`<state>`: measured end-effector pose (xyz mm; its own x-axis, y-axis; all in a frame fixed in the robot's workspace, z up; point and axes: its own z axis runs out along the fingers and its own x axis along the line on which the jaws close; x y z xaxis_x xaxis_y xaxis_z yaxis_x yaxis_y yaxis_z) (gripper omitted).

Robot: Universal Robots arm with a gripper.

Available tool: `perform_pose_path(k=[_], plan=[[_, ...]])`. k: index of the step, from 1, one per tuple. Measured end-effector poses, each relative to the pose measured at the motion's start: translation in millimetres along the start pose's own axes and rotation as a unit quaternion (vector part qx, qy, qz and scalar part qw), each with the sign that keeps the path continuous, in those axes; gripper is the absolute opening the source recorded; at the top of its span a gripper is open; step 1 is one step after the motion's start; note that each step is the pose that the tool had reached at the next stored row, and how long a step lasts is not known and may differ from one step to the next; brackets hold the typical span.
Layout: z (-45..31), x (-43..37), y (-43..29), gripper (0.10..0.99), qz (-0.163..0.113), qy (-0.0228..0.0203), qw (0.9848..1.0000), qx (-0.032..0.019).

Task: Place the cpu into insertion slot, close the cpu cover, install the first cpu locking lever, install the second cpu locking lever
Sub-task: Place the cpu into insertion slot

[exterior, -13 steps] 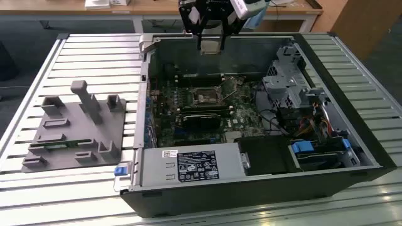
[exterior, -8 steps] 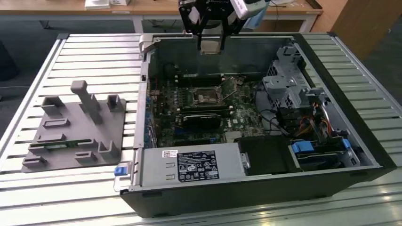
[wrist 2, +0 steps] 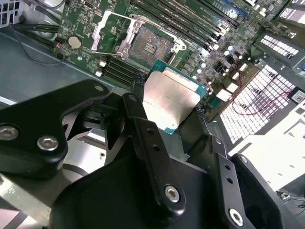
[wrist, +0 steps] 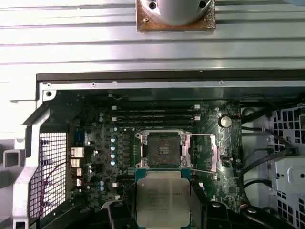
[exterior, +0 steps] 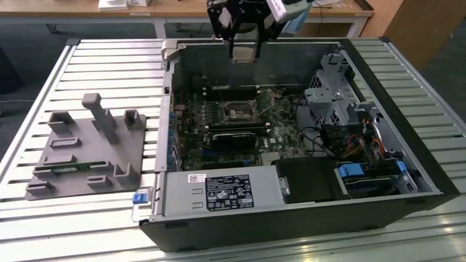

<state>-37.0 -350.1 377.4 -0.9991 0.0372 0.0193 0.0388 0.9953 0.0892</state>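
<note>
Clamped by two opposite edges between the fingers (wrist 2: 139,117) of the gripper (exterior: 244,53): the cpu (wrist 2: 172,98), silvery lid up toward the wrist, lifted clear of everything; well above the insertion slot (wrist: 166,149) and off to one side of it, not yet in. Slot lying bare, dark centre exposed on the green motherboard (exterior: 218,139); beside it a silver frame, probably the cpu cover (wrist 2: 114,33) swung back, though hard to be sure from this angle.

To do this well: keep the chip level and square to the socket rim; line up edges and corner before descending; come straight down, no sliding across the contacts; let it drop in under its own weight, no pressing; loosen only once seated flat.

Poised high over the far wall of the computer case (exterior: 291,221) in the exterior view, wrist pointing down into the open interior.
</note>
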Motion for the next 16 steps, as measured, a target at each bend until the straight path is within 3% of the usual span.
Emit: perform_pose_path(k=[16], plan=[[0.1, 0.0, 0.0, 0.541, 0.051, -0.0046, 0.9987, 0.0009]])
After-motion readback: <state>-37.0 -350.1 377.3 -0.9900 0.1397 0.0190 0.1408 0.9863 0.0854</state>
